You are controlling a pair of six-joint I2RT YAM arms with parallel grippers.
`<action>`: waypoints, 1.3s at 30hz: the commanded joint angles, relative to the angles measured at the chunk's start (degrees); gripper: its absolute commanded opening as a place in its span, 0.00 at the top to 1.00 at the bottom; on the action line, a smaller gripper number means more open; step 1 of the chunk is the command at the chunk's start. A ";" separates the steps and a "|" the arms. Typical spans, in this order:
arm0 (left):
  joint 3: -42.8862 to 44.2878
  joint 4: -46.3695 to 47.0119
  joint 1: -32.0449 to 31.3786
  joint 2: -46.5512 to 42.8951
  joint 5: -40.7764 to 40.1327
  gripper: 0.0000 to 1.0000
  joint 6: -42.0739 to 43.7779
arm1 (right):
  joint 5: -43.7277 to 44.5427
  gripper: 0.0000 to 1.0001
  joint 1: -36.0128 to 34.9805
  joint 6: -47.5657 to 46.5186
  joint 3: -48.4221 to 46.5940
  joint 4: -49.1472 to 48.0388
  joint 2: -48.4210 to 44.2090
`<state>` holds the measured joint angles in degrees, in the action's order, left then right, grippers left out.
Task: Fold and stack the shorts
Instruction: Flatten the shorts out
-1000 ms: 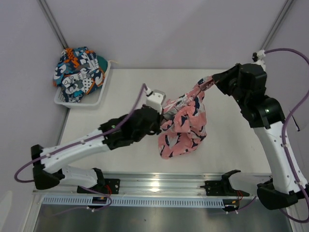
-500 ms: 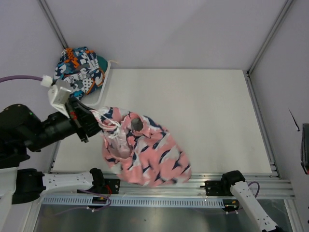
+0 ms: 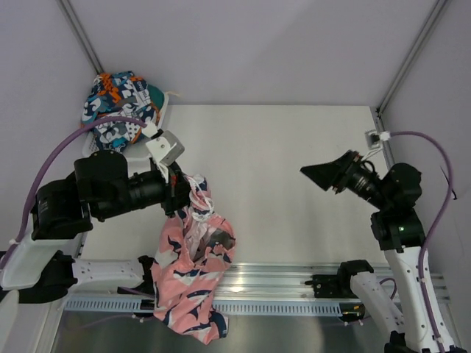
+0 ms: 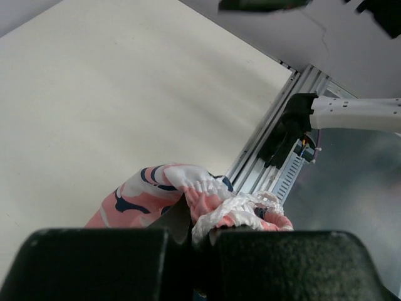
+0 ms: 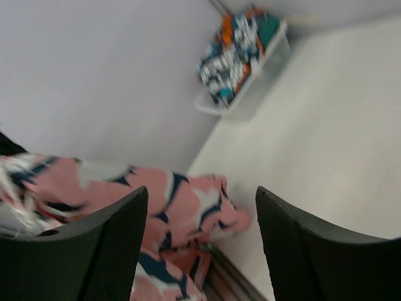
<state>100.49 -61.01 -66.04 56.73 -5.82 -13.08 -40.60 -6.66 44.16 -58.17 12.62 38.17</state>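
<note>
While the left gripper [image 3: 182,195] is clamped tight on the gathered waistband and white drawstring [image 4: 235,210] of the pink shorts [image 3: 193,276], the garment hangs in a crumpled column below its fingers. It hangs past the near edge of the table [image 3: 294,162] and over the aluminium rail [image 3: 280,276].

The right gripper [image 3: 318,173] stands well apart from the garment, on the far side of it from the left gripper. Its jaws are spread wide and hold nothing; its own camera shows the pink shorts beyond the open pads. The patchwork shorts [image 3: 118,110] lie heaped in the white mesh basket [image 5: 266,66], behind the left gripper.

Risks noted:
- The hold is a single pinch on elastic ruching and cord. The thin, limp fabric could creep out, or the cord alone could pull through, dropping the garment off the table.
- The hem hangs free near the slotted rail, but dragging it back could snag it.
- The cloth is folded on itself and the legs cannot be told apart, so the right gripper has no clear corner to take. A blind pinch may catch two layers.
</note>
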 commanded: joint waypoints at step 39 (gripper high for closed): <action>4.72 -0.07 -0.05 1.10 -6.12 1.00 0.08 | 47.10 0.73 -73.85 -45.74 3.51 -17.12 18.43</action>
<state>104.40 -61.60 -66.04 58.30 -10.22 -12.99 4.38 -80.09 -0.38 -53.17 -3.29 57.82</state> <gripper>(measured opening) 0.014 0.302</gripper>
